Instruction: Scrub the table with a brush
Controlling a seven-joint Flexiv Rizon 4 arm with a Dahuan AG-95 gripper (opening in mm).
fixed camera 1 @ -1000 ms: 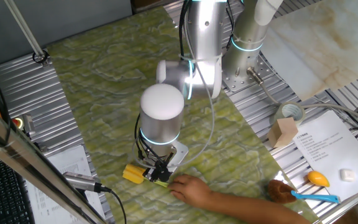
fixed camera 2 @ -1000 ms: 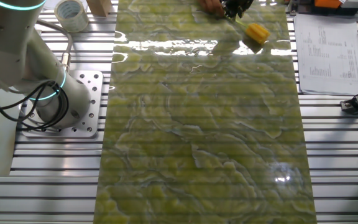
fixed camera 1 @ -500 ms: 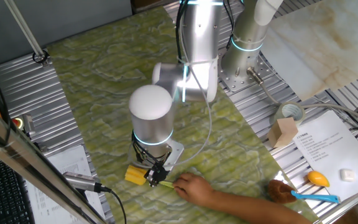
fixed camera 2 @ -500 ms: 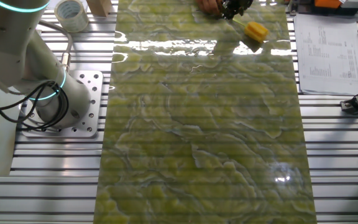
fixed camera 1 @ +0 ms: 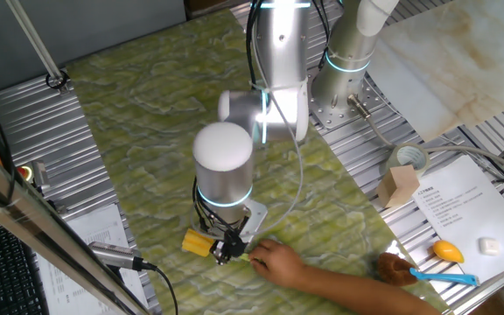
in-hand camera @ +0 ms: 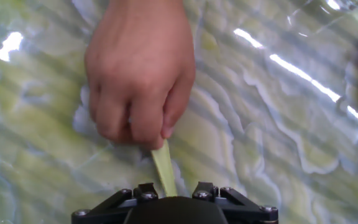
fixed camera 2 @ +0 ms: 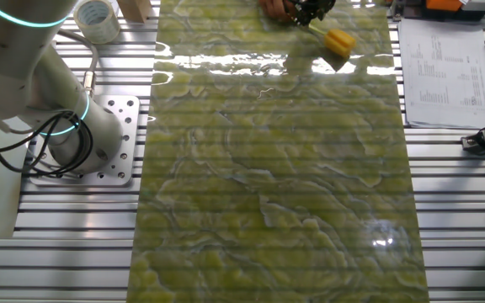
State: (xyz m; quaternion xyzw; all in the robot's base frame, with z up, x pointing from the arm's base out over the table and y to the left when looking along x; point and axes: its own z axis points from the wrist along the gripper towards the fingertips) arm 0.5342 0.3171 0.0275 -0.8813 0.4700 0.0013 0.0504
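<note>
In one fixed view the gripper (fixed camera 1: 227,251) sits low over the worktop (fixed camera 1: 138,114), partly open around the brush (fixed camera 1: 201,244) handle; a person's hand (fixed camera 1: 276,260) holds the handle's end. The other fixed view shows the brush (fixed camera 2: 337,39) at the worktop's far edge. In the hand view the hand (in-hand camera: 140,68) pinches the handle.

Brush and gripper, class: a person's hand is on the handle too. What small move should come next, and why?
Probably a pause until the hand lets go. It pinches the far end of the brush handle while the gripper sits over the near end, with the yellow head held up off the table. The jaws are partly open, so sweeping now might tug the handle against the fingers.
</note>
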